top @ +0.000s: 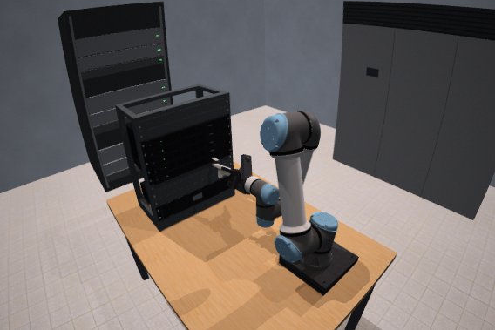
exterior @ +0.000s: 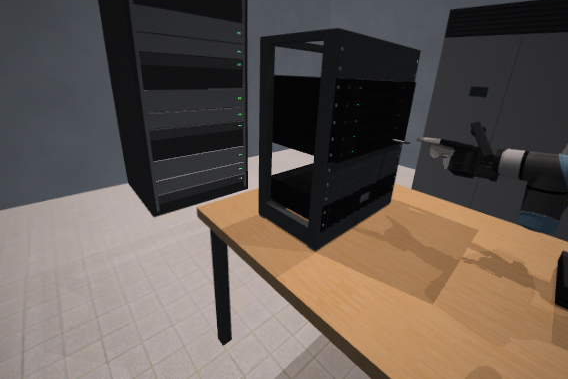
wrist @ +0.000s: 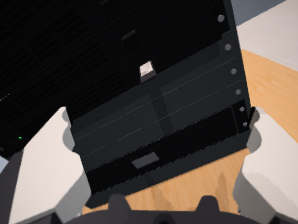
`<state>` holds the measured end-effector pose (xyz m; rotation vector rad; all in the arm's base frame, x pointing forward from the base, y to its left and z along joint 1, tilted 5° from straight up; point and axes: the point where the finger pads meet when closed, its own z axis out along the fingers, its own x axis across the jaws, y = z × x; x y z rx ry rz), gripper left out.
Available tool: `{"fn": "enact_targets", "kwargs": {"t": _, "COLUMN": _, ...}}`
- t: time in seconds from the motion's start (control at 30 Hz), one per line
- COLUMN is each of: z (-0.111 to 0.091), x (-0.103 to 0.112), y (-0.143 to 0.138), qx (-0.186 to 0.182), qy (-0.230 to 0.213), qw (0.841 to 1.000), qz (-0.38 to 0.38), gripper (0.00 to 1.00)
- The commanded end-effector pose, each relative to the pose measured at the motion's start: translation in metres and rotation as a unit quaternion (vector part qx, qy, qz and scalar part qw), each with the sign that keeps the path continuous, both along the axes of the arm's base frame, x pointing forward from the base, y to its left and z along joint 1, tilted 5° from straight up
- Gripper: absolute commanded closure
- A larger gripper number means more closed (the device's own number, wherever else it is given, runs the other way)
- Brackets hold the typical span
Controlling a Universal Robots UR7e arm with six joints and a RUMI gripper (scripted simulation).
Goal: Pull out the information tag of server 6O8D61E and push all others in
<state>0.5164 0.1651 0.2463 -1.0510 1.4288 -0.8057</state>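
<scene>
One information tag stands out from the front of the small rack, a pale tab on the right part of a server face about halfway up; in the exterior view it shows as a thin sliver poking toward the arm. Whether it is out to its stop cannot be told, nor whether it belongs to server 6O8D61E. No other tag appears to protrude, though the dark fronts hide detail.

The end effector hangs in the air just off that tag, level with it and apart from it, fingers spread wide with nothing between them. In the wrist view its pale fingers frame the lower rack front on both sides.

My reading is that the task is at the checking stage: a tag is exposed, and what remains is to confirm the right one and push in any wrong one. The rack stands upright on the table, near its far left corner.

No writing is legible anywhere. The tag's top face is too small and foreshortened to read, and a small grey plate low on the rack front looks blank. Green lights dot the servers.
</scene>
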Motion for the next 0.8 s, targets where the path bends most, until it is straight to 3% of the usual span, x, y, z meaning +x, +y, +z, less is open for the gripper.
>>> {"fn": "enact_targets", "kwargs": {"t": 0.0, "z": 0.0005, "x": -0.0005, "y": -0.0002, "qx": 0.011, "qy": -0.001, "qw": 1.0, "qz": 0.0, "gripper": 0.0}}
{"fn": "enact_targets", "kwargs": {"t": 0.77, "z": 0.0011, "x": -0.0024, "y": -0.0012, "qx": 0.059, "qy": -0.001, "qw": 0.998, "qz": -0.003, "gripper": 0.0}}
